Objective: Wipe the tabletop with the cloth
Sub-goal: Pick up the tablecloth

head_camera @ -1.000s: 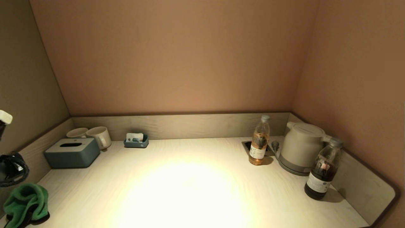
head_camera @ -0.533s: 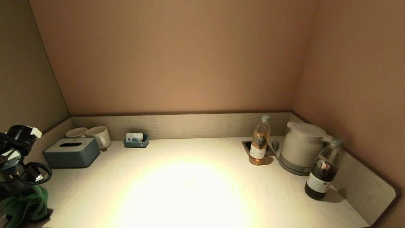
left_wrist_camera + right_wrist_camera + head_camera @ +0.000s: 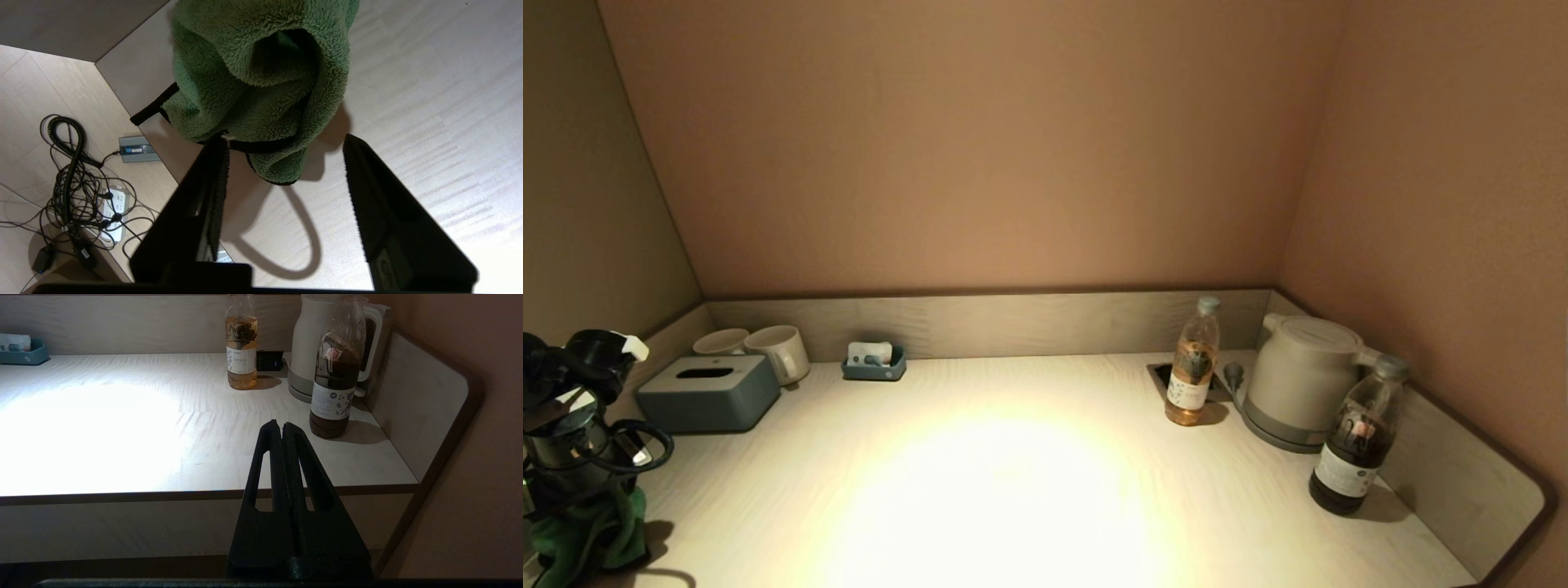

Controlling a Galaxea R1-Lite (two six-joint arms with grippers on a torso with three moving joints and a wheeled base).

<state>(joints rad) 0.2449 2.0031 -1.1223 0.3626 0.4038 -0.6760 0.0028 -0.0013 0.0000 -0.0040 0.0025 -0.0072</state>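
Observation:
A green fleece cloth lies bunched at the front left corner of the pale wooden tabletop. My left gripper hangs just above it, pointing down, and the wrist hides only the top part of the cloth in the head view. In the left wrist view the left gripper is open and empty. One finger touches the cloth's near edge and the other stands clear of it over the table. My right gripper is shut and empty, parked in front of the table's front edge on the right.
A blue-grey tissue box, two mugs and a small blue tray stand at the back left. A light tea bottle, a kettle and a dark bottle stand at the right. Cables lie on the floor left of the table.
My left arm has swung in from the left edge and come down over the cloth, covering only its top part in the head view. The cloth and the right arm have not moved.

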